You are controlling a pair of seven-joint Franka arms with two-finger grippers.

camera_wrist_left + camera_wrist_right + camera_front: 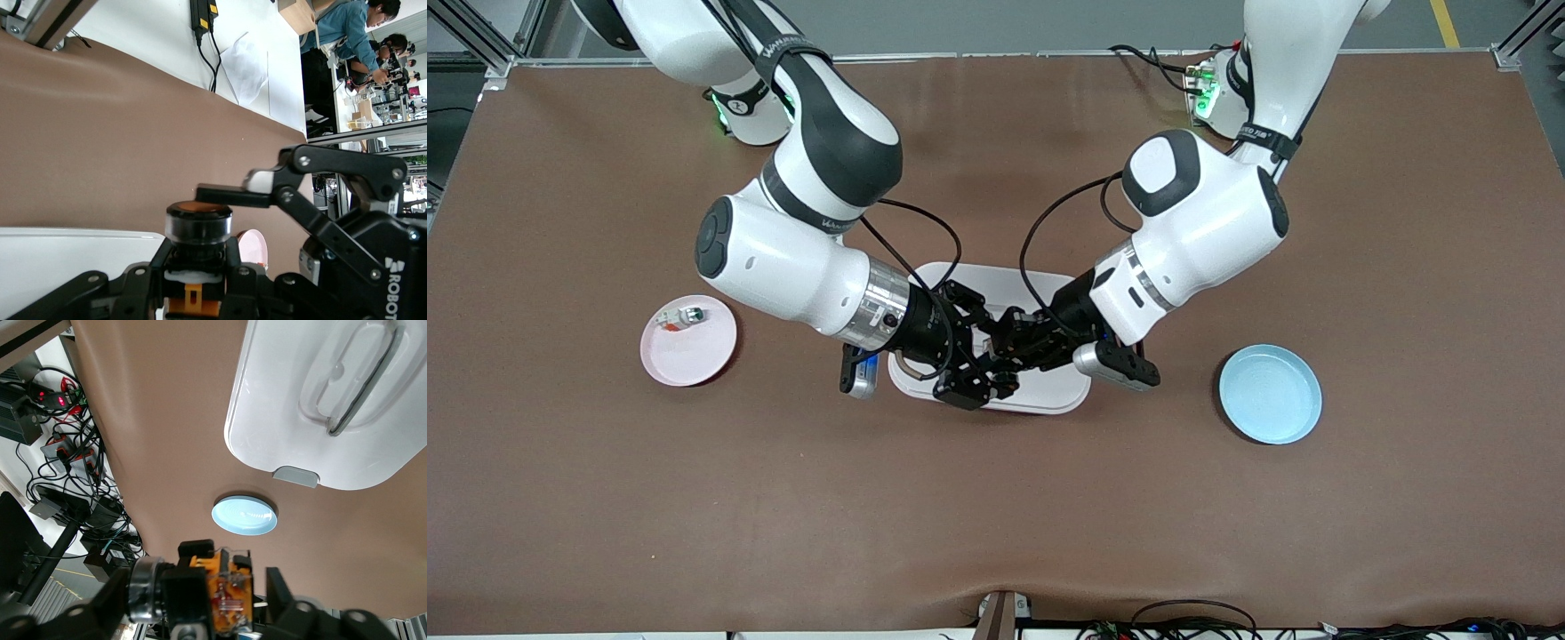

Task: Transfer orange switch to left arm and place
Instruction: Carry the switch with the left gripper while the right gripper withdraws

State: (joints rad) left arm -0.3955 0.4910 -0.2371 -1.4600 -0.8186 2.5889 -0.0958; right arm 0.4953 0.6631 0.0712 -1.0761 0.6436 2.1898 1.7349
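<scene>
Both grippers meet in the air above the white box (1049,397) in the middle of the table. My left gripper (1003,344) is shut on the orange switch (197,231), its black fingers (159,267) clamped on the switch's body under the round cap. The right wrist view shows the switch's orange body (225,595) between the fingers of my right gripper (199,599), which stand apart from it, open. One right finger (230,195) shows just past the cap in the left wrist view. In the front view my right gripper (985,351) surrounds the left gripper's tips.
A pink plate (694,356) with a small silver-white part (680,316) lies toward the right arm's end. A light blue plate (1270,396) lies toward the left arm's end. The box lid (287,407) has a clear recessed handle (353,387) and a grey clip (295,476).
</scene>
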